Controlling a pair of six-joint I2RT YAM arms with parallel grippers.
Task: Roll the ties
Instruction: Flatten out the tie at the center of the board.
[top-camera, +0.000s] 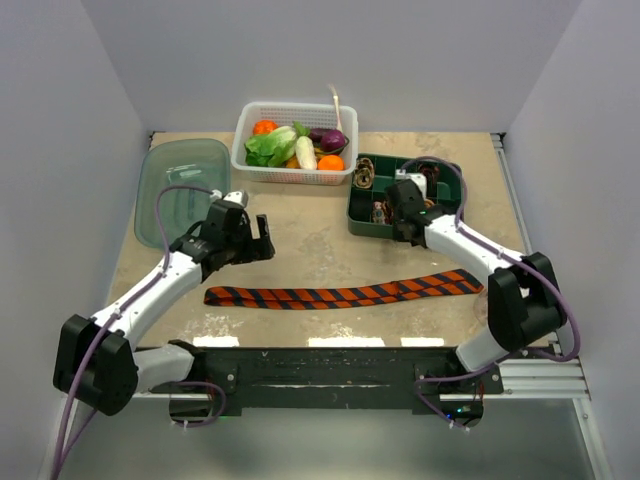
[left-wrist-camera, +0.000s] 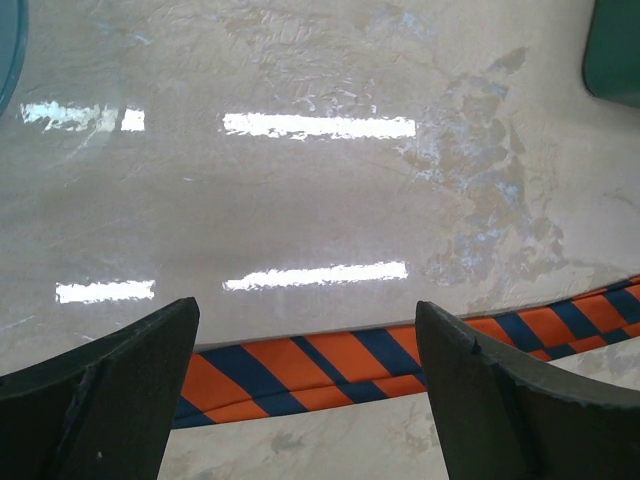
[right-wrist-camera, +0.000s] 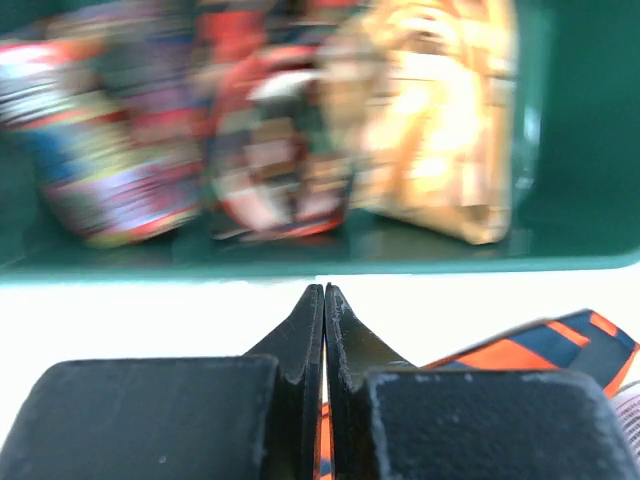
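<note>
One tie (top-camera: 340, 294), striped orange and dark blue, lies flat and unrolled across the table's front. It also shows in the left wrist view (left-wrist-camera: 330, 365) and the right wrist view (right-wrist-camera: 540, 345). My left gripper (top-camera: 262, 240) hovers just behind the tie's left part, open (left-wrist-camera: 308, 330), with nothing between its fingers (left-wrist-camera: 120, 390). My right gripper (top-camera: 400, 225) is shut (right-wrist-camera: 324, 290) and empty, just in front of the green tray (right-wrist-camera: 300, 265). Several rolled ties (right-wrist-camera: 270, 150) sit in that tray, blurred.
The green tray (top-camera: 358, 215) stands at the back right. A white basket (top-camera: 243, 140) of vegetables is behind the middle. A teal plastic lid (top-camera: 183, 190) lies at the back left, near my left arm.
</note>
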